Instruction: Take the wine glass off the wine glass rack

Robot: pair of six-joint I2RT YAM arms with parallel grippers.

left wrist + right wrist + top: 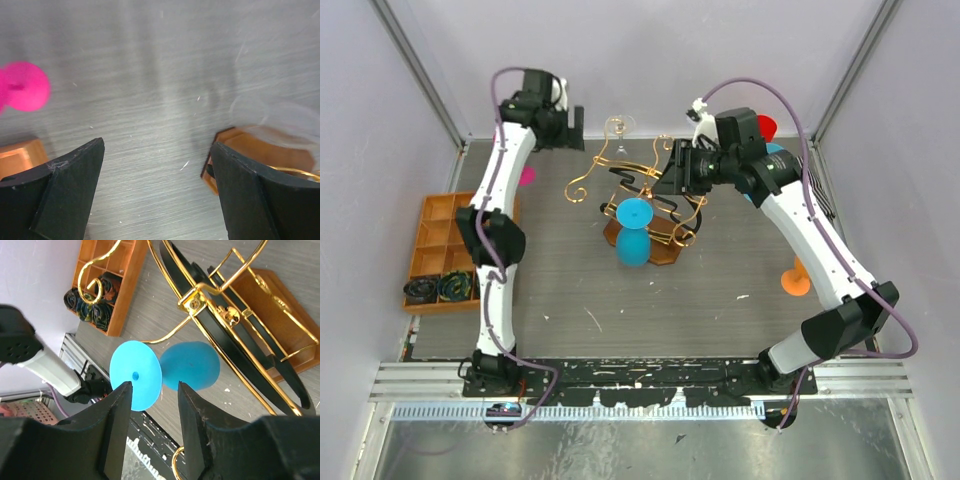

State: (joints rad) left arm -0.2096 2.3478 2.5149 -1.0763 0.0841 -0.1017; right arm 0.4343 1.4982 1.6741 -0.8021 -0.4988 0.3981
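Wine glass (634, 228), bright blue, is on the wine glass rack (655, 195), at the near side. In the top view its round foot sits among the curly gold wire arms and its bowl shows just below, over the near edge of the brown wooden base. In the right wrist view the wine glass (136, 374) shows foot-first, with the bowl beyond it and the black curved parts of the wine glass rack (225, 320) to its right.

The right gripper (672, 172) hangs at the far right of the rack. Its jaws are part-way apart and clasp nothing. Seen from its own camera, the right gripper (155, 386) frames the edge of the blue foot without touching it.

The left gripper (577, 128) is spread wide at the far left and is empty. From its wrist, the left gripper (157, 146) has only bare counter (150, 75) between its fingers. A clear wine glass (618, 128) is just to its right (whether it hangs or stands, I cannot tell).

The orange compartment tray (438, 198) lies at the left edge of the counter. Its two nearest compartments each hold a dark, patterned rolled bundle (420, 288), while most other compartments show only their floors. The right wrist view shows the same orange compartment tray (131, 285) with the bundles packed at one end
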